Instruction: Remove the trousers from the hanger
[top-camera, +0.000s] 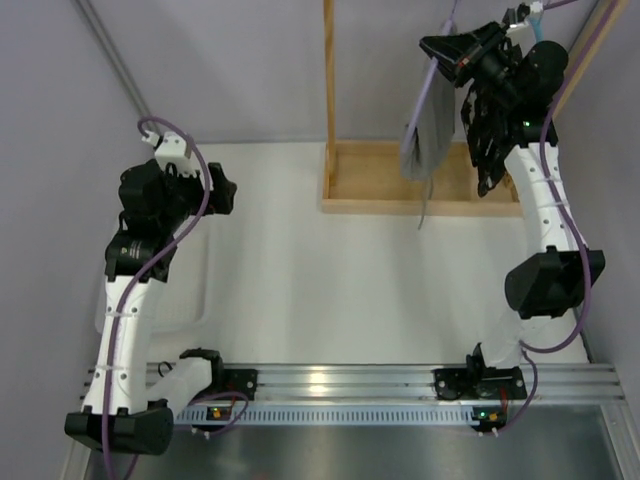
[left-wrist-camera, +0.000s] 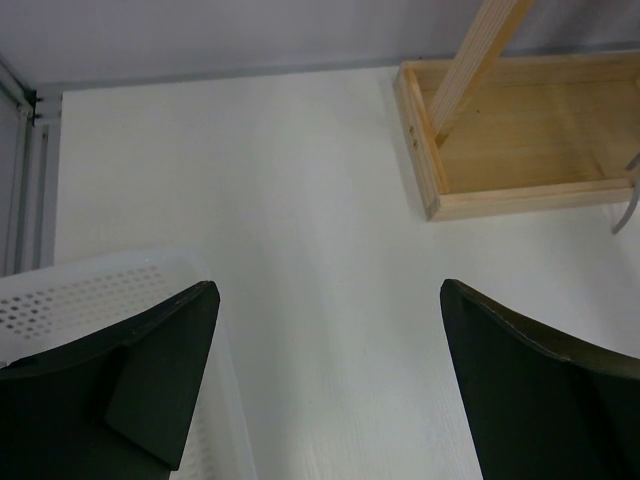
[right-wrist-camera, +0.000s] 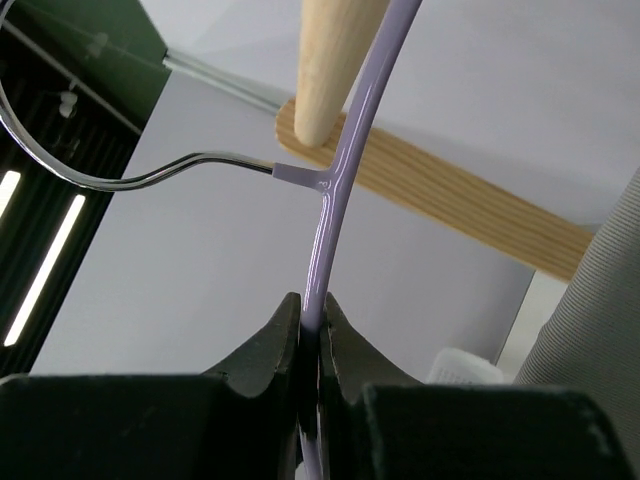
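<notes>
Top: grey trousers (top-camera: 428, 135) hang above the wooden rack base (top-camera: 380, 205) at the bench (top-camera: 300, 270) far-right corner, right end effector (top-camera: 440, 48) at their top.
Left wrist: left end effector (left-wrist-camera: 330, 290) gapes wide over the bench, white basket (left-wrist-camera: 80, 300) beside it.
Right wrist: right end effector clamped tight on the lilac hanger (right-wrist-camera: 345, 170), trousers at frame's right edge.

A robotics lab cell
I'm bolted to an aluminium rail (top-camera: 400, 380) by a white table (top-camera: 300, 260) (grey panels (top-camera: 230, 70) wall it in).
</notes>
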